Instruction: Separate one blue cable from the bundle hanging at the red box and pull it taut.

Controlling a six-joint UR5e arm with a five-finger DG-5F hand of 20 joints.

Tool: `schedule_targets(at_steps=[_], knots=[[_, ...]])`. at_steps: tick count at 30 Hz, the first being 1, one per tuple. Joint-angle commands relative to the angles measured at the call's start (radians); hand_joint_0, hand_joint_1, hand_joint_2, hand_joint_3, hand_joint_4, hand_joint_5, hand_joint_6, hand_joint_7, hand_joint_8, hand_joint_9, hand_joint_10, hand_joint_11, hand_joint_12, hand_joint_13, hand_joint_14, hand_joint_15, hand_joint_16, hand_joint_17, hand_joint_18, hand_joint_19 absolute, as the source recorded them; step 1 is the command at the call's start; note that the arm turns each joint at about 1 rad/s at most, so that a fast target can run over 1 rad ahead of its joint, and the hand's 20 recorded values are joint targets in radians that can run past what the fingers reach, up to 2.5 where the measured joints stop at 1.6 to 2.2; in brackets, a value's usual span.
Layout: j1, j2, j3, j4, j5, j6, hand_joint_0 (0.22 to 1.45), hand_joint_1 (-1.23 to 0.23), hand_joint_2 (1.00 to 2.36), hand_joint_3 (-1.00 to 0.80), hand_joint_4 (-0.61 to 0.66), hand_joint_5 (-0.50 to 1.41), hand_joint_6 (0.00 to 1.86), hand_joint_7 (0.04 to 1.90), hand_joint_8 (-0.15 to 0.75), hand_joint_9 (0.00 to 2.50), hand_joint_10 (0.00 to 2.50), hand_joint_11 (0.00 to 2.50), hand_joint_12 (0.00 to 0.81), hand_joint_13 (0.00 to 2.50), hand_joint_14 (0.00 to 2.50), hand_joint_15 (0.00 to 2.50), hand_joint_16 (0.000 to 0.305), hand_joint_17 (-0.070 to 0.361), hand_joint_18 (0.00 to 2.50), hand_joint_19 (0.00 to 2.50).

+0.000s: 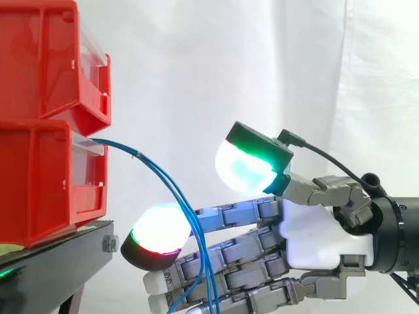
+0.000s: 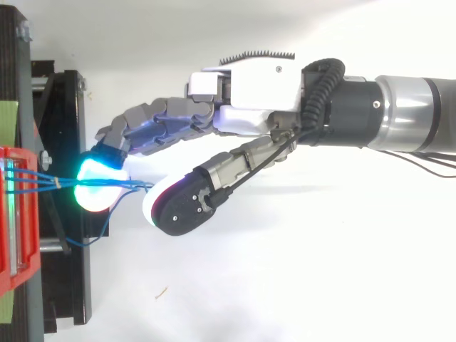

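Far left, two red bins [image 1: 46, 176] stacked on a black stand [image 1: 59, 252]. Out of the lower bin, a bunch of thin blue cables [image 1: 141, 155], bending down and hanging across the fingers [image 1: 242, 212]. On the right, the hand [image 1: 314, 229], stretched flat and not closed on anything, thumb [image 1: 308, 190] lifted high above.

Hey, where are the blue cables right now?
In the side view, the blue cables leave the lower red bin at left and droop across the hand's outstretched fingers.
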Motion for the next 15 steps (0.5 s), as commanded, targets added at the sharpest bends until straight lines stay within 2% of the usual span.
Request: schedule_targets(at_steps=[1,8,15], knots=[[-0.002,0.000,0.000,-0.004,-0.007,0.000,0.63,-0.55,1.01,-0.43,0.23,-0.21,0.50,0.76,0.297,0.42,0.00,0.09,0.302,0.17,0.00,0.00,0.038,0.085,0.30,0.19],[-0.002,0.000,0.000,0.002,-0.014,-0.014,0.66,-0.55,1.01,-0.34,0.22,-0.21,0.50,0.76,0.295,0.41,0.00,0.10,0.300,0.17,0.00,0.00,0.038,0.085,0.29,0.19],[0.001,0.000,0.009,0.002,-0.011,-0.014,0.63,-0.58,1.01,-0.42,0.23,-0.21,0.50,0.77,0.298,0.42,0.00,0.09,0.299,0.17,0.00,0.00,0.038,0.085,0.29,0.18]])
